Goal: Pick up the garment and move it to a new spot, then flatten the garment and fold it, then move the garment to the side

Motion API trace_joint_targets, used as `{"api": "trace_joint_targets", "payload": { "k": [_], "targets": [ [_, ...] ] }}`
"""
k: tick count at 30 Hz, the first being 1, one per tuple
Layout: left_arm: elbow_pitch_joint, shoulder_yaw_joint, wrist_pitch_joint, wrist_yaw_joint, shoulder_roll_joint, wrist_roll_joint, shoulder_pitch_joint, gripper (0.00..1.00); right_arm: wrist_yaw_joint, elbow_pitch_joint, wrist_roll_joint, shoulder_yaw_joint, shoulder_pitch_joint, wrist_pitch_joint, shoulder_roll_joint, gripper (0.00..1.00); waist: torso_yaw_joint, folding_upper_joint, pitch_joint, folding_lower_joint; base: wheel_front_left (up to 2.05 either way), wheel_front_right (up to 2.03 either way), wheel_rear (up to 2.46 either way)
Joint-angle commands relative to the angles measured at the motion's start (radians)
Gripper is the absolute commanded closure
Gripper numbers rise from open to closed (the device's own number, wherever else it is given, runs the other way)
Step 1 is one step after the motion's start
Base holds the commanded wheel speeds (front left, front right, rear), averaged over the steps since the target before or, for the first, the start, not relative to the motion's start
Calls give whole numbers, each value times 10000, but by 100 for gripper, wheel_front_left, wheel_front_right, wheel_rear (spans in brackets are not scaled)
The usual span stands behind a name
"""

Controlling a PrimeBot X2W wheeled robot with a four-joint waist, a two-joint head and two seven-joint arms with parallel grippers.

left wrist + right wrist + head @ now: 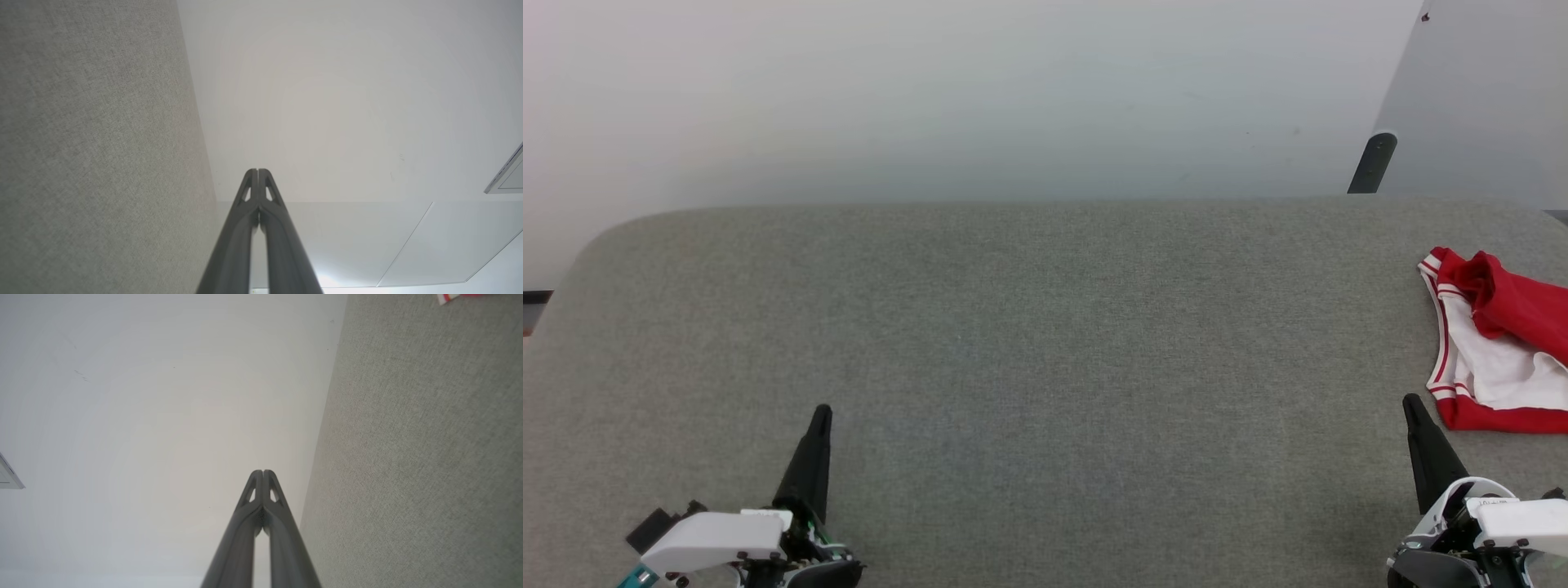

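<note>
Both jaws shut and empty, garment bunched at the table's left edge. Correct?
No. The garment lies bunched at the table's right edge, not the left; the head view shows it. The rest stands.

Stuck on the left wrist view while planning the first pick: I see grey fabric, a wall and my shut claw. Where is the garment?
Observer: The garment lies bunched on the table's right side, partly cut off by the head view's right border.
Operator: Which claw is nearer?
Observer: The right claw; its tip sits just left of the garment's near corner, a strip of table between them.
Operator: Is it open?
Observer: No, shut tight, holding nothing.
</note>
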Motion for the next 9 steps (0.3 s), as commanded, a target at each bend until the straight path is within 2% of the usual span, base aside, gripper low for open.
{"api": "trace_joint_targets", "payload": {
  "k": [1, 9],
  "targets": [
    [7, 30, 27, -58, -3, -15, -96, 100, 4, 2, 39, 5, -35, 9, 33, 100, 0, 0, 0, -1, 0, 0, 0],
    [7, 30, 27, -58, -3, -15, -96, 100, 4, 2, 39, 5, -35, 9, 33, 100, 0, 0, 0, -1, 0, 0, 0]
  ]
}}
